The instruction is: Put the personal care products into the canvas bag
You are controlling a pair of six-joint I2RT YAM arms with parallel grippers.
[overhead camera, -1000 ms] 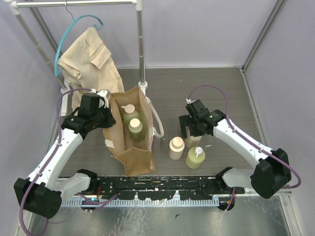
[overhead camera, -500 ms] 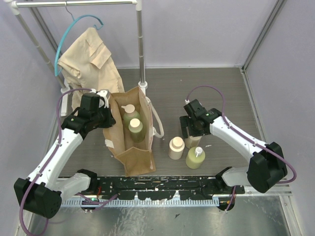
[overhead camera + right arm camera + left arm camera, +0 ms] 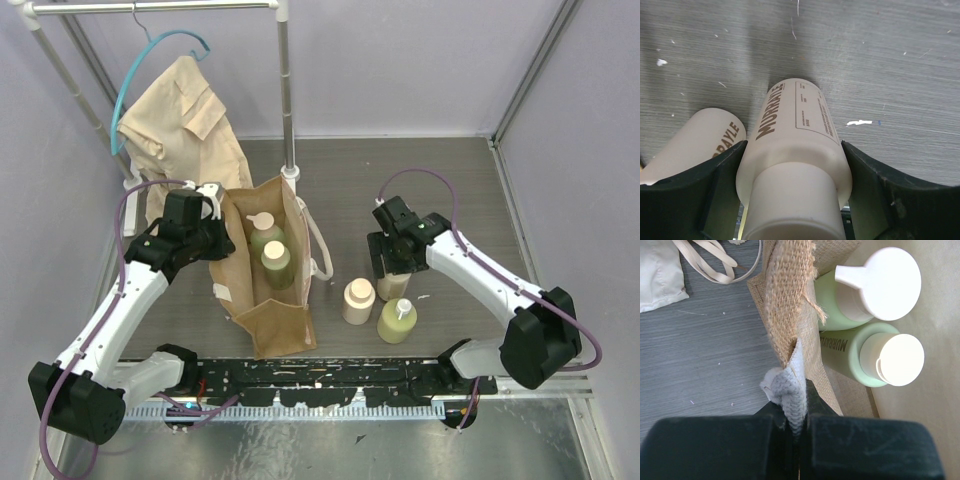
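Jaws: right gripper (image 3: 792,172) clamps the upright beige-peach bottle (image 3: 792,125) at its shoulder. Left gripper (image 3: 796,415) pinches the canvas bag (image 3: 282,325) rim. Bag mouth lies frame-left of the bottle.

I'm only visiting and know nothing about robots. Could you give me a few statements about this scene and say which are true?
1. Two green bottles stand inside the canvas bag. True.
2. The left jaws hold a bottle. False: they pinch the bag's rim.
3. The right jaws grip a beige bottle. True.
4. The shirt lies folded inside the bag. False: the shirt hangs from a teal hanger.
5. Every bottle is already bagged. False: three are outside it.
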